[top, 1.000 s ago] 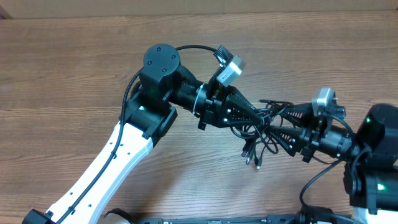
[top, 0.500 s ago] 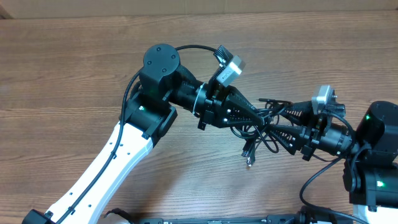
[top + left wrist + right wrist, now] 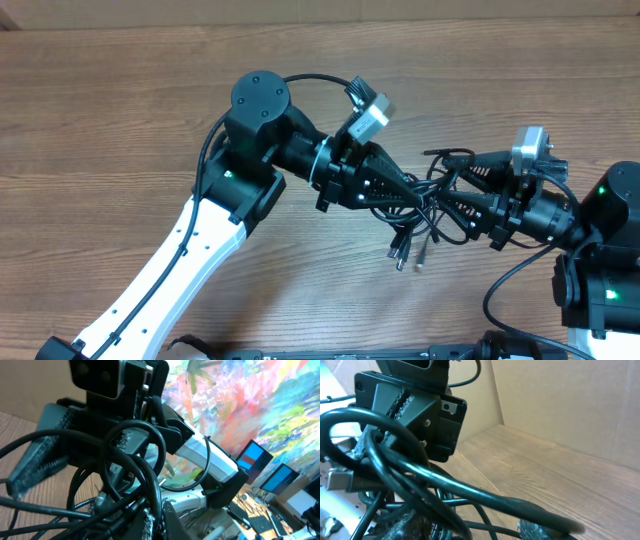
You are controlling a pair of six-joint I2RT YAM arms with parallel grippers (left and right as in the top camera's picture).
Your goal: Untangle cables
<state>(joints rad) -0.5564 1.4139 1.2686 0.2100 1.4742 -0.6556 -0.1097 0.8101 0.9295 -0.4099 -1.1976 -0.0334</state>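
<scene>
Cables (image 3: 430, 205) are bunched in a black knot right at the tip of the left gripper (image 3: 418, 190), whose jaws are clenched on several strands. It reaches into the knot from 10 o'clock. From 3 o'clock the right gripper (image 3: 443, 192) meets the same knot. Its fingers stand apart with cords running between them, and whether they pinch any cannot be told. In the overhead view the tangle sits at 3 o'clock from the middle, above the wooden table (image 3: 120, 120). One loop arches out toward 1 o'clock, and the plug ends (image 3: 402, 258) dangle toward 7 o'clock. Both wrist views show thick dark loops crossing close before the lens.
</scene>
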